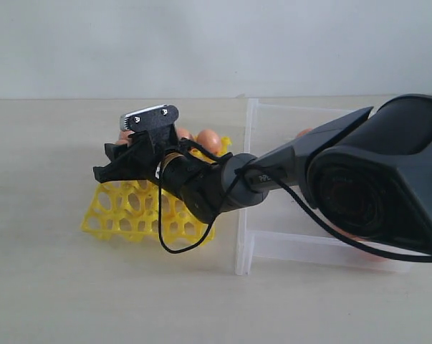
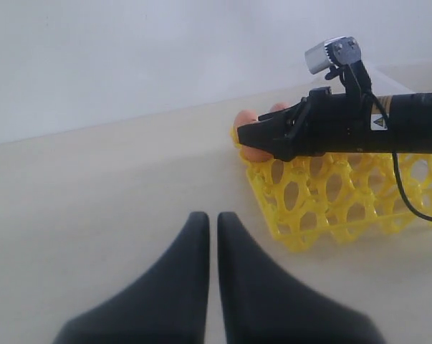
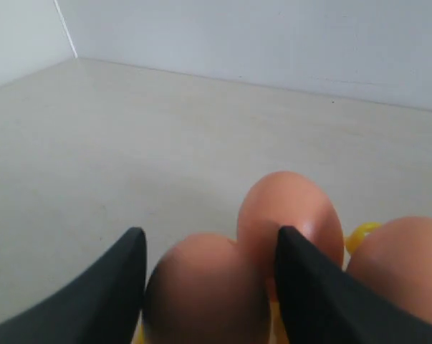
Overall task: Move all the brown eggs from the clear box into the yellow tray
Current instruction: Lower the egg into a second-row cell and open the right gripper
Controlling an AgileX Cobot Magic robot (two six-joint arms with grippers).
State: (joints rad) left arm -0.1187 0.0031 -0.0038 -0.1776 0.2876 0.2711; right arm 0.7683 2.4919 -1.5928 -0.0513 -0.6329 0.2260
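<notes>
Right gripper over the yellow tray, one brown egg between its fingers.
The right arm comes in from 3 o'clock, crosses the clear box wall, and the gripper hangs over the tray's 12 o'clock rows. The tray sits just beside the box, at the box's 9 o'clock. The jaws are spread wide around the egg, which fills the gap. I can't tell whether it is gripped or let go. More brown eggs are packed right beside it along the tray's 12 o'clock edge. Left gripper is clenched with nothing in it, high over the bare table, apart from the tray.
</notes>
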